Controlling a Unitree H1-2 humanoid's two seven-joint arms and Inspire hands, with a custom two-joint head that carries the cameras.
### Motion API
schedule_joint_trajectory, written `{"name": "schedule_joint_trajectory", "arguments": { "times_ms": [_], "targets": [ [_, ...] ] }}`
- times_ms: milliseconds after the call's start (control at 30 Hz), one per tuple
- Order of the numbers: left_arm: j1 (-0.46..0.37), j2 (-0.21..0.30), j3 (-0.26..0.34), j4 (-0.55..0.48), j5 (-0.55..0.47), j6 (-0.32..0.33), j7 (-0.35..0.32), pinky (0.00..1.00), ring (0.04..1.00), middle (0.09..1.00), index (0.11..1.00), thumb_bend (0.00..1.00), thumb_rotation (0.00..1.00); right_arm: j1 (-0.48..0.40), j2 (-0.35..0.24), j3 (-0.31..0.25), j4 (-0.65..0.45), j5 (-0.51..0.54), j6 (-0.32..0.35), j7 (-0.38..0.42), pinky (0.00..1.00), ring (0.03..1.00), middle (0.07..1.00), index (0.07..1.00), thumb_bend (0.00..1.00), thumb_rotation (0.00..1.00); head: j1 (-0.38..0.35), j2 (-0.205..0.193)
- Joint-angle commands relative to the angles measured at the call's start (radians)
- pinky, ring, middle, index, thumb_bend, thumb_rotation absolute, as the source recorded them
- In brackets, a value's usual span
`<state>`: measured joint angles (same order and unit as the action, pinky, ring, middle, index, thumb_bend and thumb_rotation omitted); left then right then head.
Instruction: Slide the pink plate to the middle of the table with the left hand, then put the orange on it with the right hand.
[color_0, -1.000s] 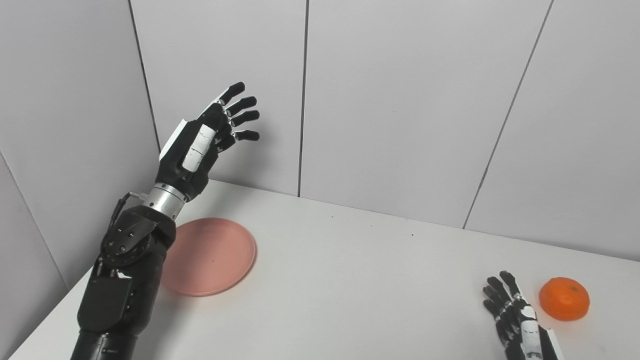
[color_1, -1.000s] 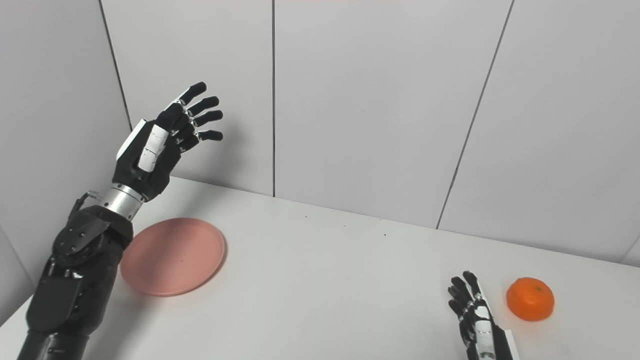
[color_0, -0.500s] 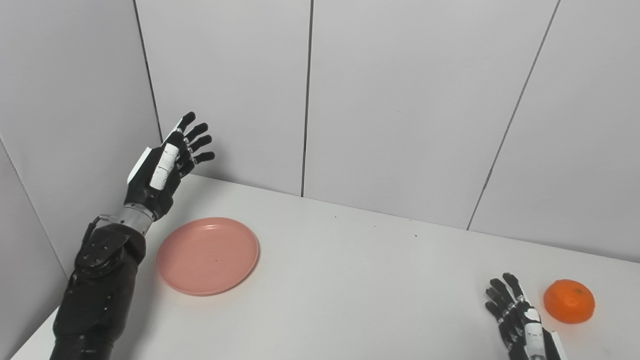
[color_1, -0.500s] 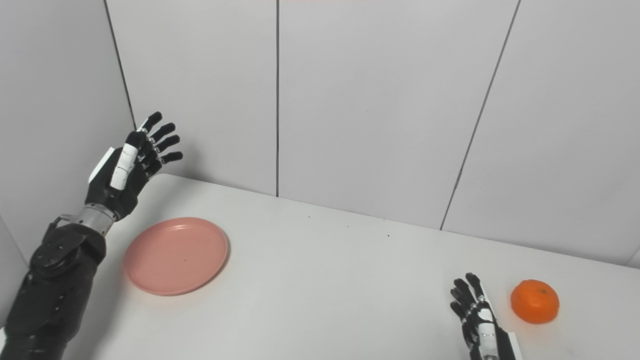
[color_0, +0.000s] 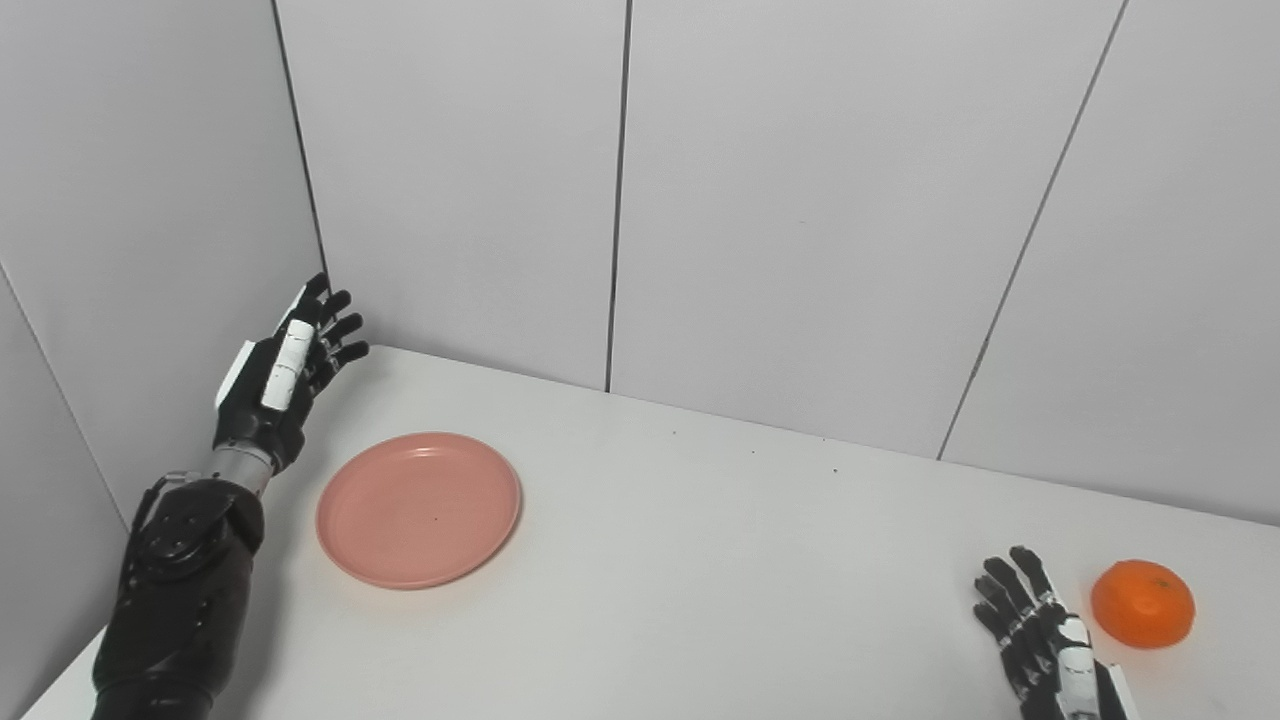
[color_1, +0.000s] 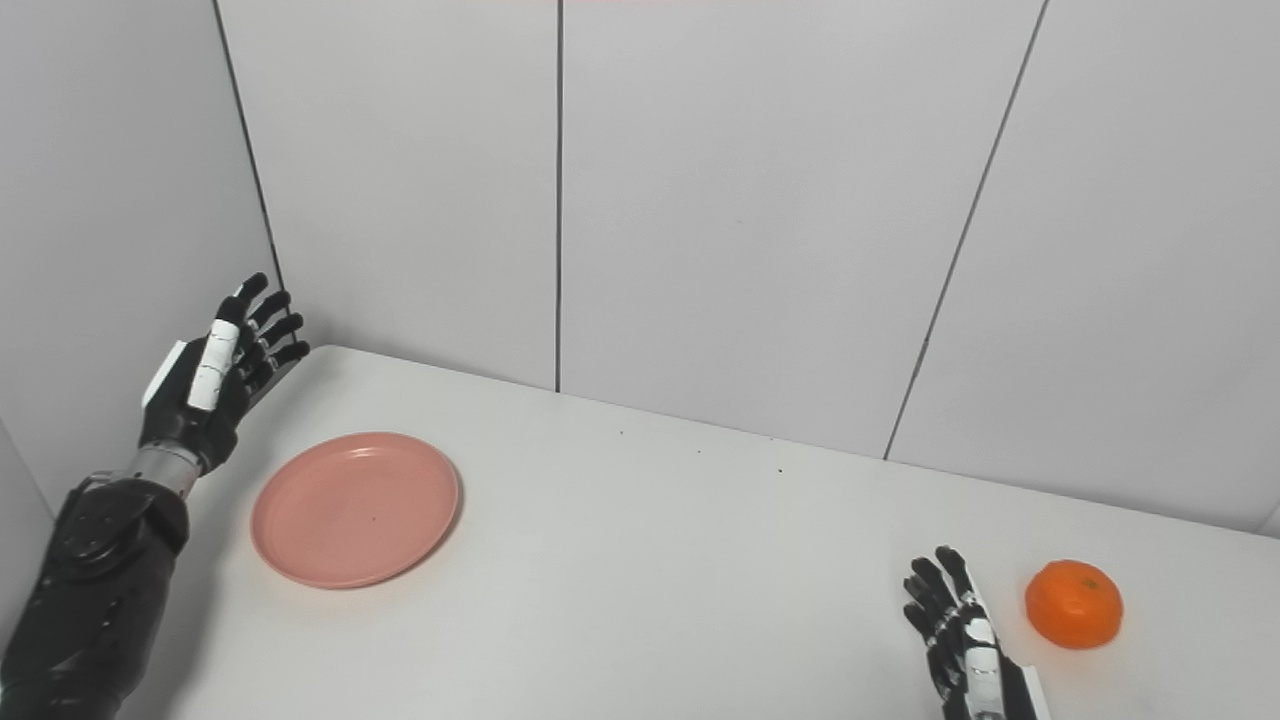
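I've got the left robot hand (color_0: 275, 385) raised at the far-left corner w/ fingers spread, holding nothing, just left of the pink plate (color_0: 419, 508), apart from it, so I judge it's staged to push the plate rightward toward mid-counter (color_0: 700, 560). Plate sits flat on the left side, not yet slid. Right robot hand (color_0: 1045, 645) waits at the near-right edge, fingers apart & empty, just left of the orange (color_0: 1142, 603), prob. parked there for a short reach later.

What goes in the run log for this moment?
left robot hand: open, left of pink plate, apart | right robot hand: open beside orange | plate: unmoved
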<state>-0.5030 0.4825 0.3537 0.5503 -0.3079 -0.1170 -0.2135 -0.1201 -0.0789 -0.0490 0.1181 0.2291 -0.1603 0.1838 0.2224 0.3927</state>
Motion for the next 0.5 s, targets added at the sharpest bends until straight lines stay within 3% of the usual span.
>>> {"name": "schedule_joint_trajectory", "arguments": {
  "times_ms": [0, 300, 467],
  "targets": [
    [-0.04, 0.044, 0.002, 0.014, 0.017, -0.051, 0.01, 0.83, 0.914, 0.957, 0.981, 1.0, 0.85, 0.083, 0.013, 0.006, 0.075, 0.007, 0.013, 0.01, 0.93, 0.92, 0.917, 0.949, 0.81, 1.0, 0.0, 0.002],
    [-0.044, 0.027, -0.006, 0.162, 0.039, -0.13, 0.028, 0.83, 0.889, 0.928, 0.983, 0.99, 0.81, 0.082, 0.013, 0.008, 0.072, 0.006, 0.019, 0.006, 0.93, 0.917, 0.915, 0.956, 0.81, 1.0, -0.006, 0.003],
    [-0.045, 0.034, -0.05, 0.245, 0.087, -0.205, 0.02, 0.81, 0.88, 0.928, 1.0, 0.99, 0.82, 0.085, 0.014, 0.008, 0.061, 0.003, 0.021, 0.002, 0.91, 0.912, 0.91, 0.956, 0.81, 1.0, -0.007, 0.011]
  ]
}}
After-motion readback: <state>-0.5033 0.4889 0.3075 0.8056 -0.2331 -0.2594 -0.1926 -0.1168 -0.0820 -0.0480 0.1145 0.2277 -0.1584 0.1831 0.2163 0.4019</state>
